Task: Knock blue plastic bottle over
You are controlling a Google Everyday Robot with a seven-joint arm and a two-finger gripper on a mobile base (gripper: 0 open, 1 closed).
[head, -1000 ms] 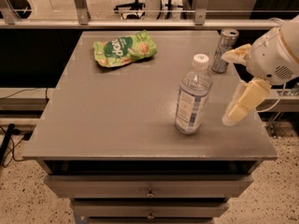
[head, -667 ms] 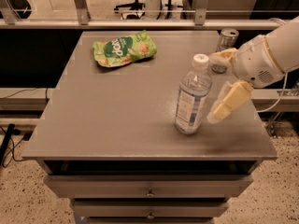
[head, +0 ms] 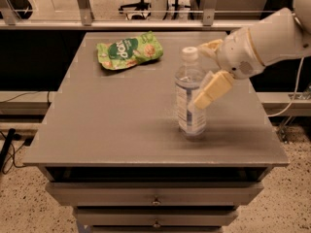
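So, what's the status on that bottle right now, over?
Hand open at bottle's right side, one finger against it. Bottle upright, not yet tipped. Green snack bag well away, back left.

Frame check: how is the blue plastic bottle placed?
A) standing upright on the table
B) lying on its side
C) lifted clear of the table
A: the blue plastic bottle stands upright on the table, cap on top, with the gripper close by its upper half.
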